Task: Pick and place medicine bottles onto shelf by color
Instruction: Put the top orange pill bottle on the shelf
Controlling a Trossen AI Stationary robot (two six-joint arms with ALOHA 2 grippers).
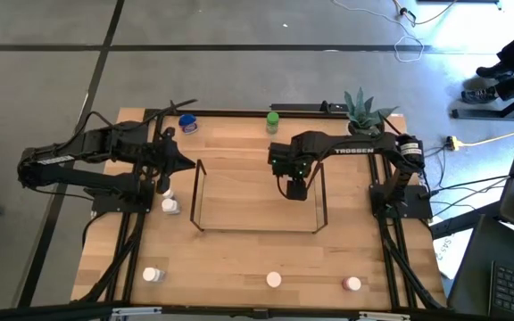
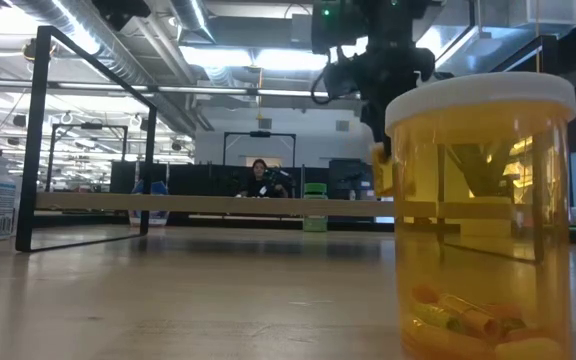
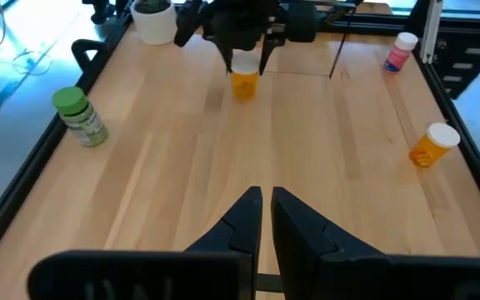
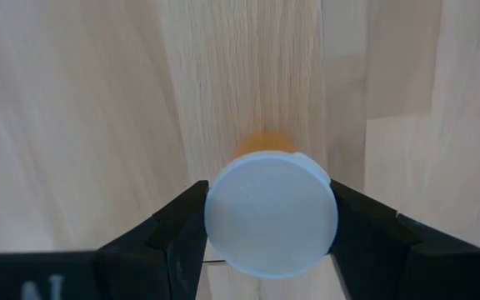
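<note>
An orange medicine bottle [image 4: 271,214] with a white cap hangs above the counter [image 1: 239,259] inside the wire shelf [image 1: 196,192], toward its 3 o'clock end, clamped between the right gripper [image 1: 295,188]'s fingers. The left gripper [image 3: 266,204], fingers together, waits at the counter's 9 o'clock edge.

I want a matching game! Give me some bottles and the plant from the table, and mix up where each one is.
Things:
1. green-capped bottle
2. blue-capped bottle
3. white-capped orange bottle
4. plant

Places:
A. in the right gripper
B. far right corner of the table
C. far edge, near the middle
D. far edge, by the left arm

Pairs: 1-C, 2-D, 3-A, 4-B
</note>
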